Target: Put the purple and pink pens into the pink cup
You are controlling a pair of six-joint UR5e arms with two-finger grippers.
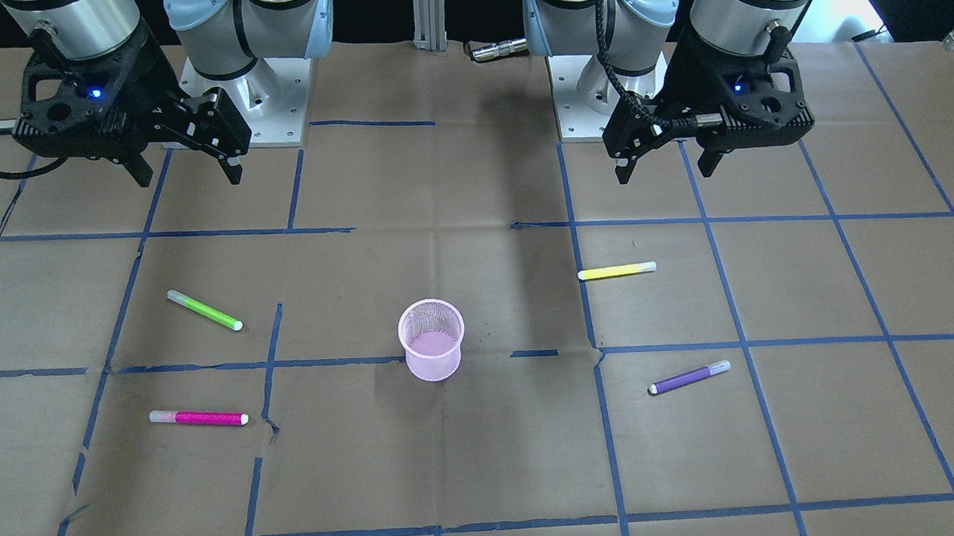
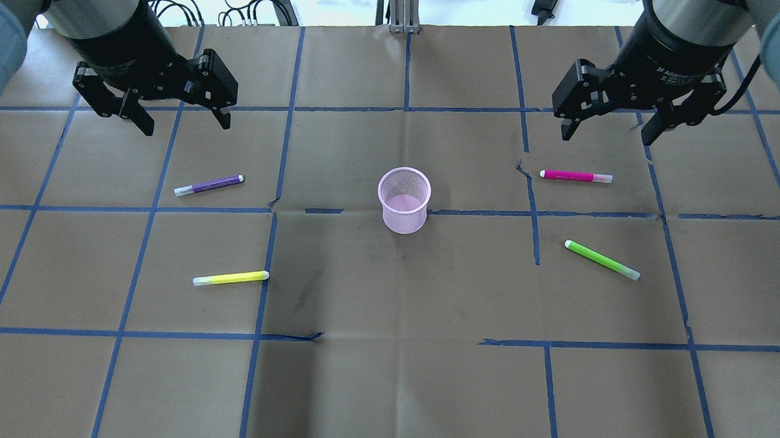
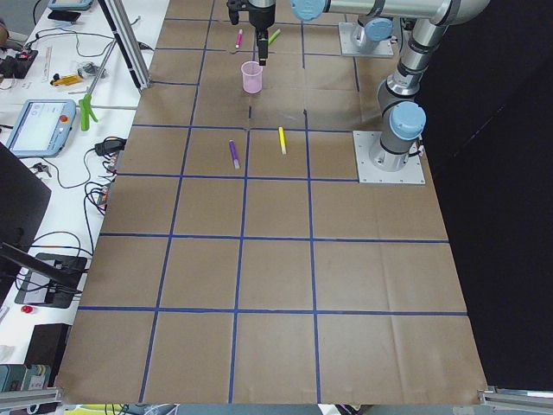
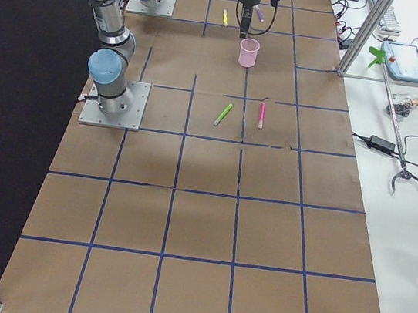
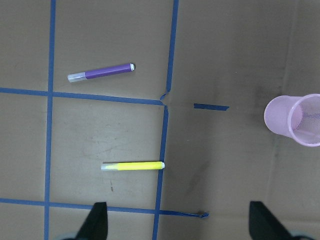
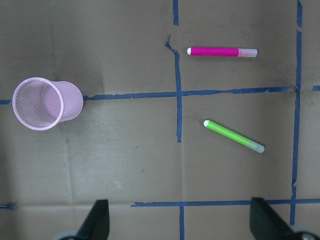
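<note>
The pink mesh cup (image 2: 403, 200) stands upright and empty at the table's middle. The purple pen (image 2: 209, 185) lies flat to its left, below and in front of my left gripper (image 2: 186, 125), which hangs open and empty above the table. The pink pen (image 2: 576, 177) lies flat to the cup's right, below and in front of my right gripper (image 2: 606, 137), also open and empty. The left wrist view shows the purple pen (image 5: 101, 73) and the cup (image 5: 295, 120). The right wrist view shows the pink pen (image 6: 222, 51) and the cup (image 6: 47, 103).
A yellow pen (image 2: 231, 278) lies on the left side, nearer the robot than the purple one. A green pen (image 2: 601, 259) lies on the right, nearer than the pink one. Brown paper with blue tape lines (image 2: 406, 106) covers the table.
</note>
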